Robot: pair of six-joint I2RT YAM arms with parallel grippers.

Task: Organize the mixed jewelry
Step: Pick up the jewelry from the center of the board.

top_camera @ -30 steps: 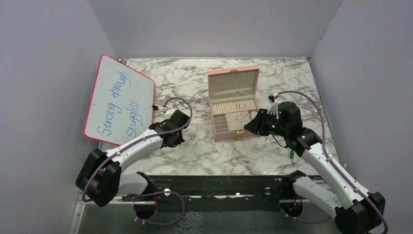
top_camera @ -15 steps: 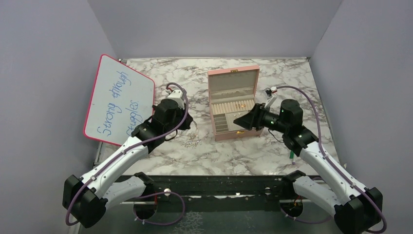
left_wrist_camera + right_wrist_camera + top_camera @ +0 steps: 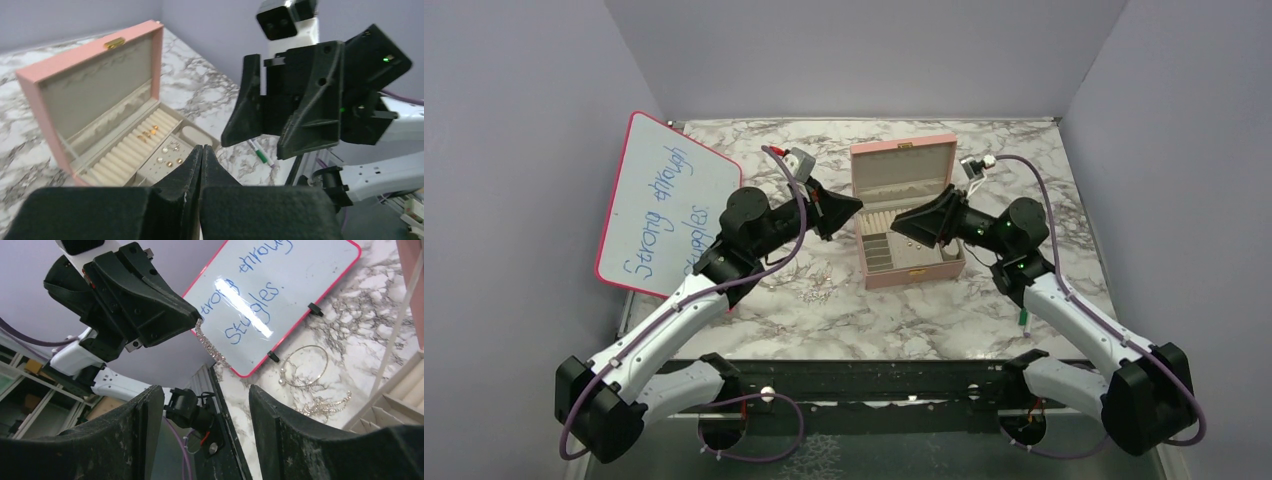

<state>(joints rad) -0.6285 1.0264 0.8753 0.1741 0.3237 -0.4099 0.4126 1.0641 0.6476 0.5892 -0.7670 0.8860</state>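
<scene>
L gripper, jaws pressed together pinching a sparkly silver rhinestone chain, has risen off the white marble table twd the open pink jewelry box while R gripper has spread wide facing it, prob. a mid-air handover before boxing.
</scene>
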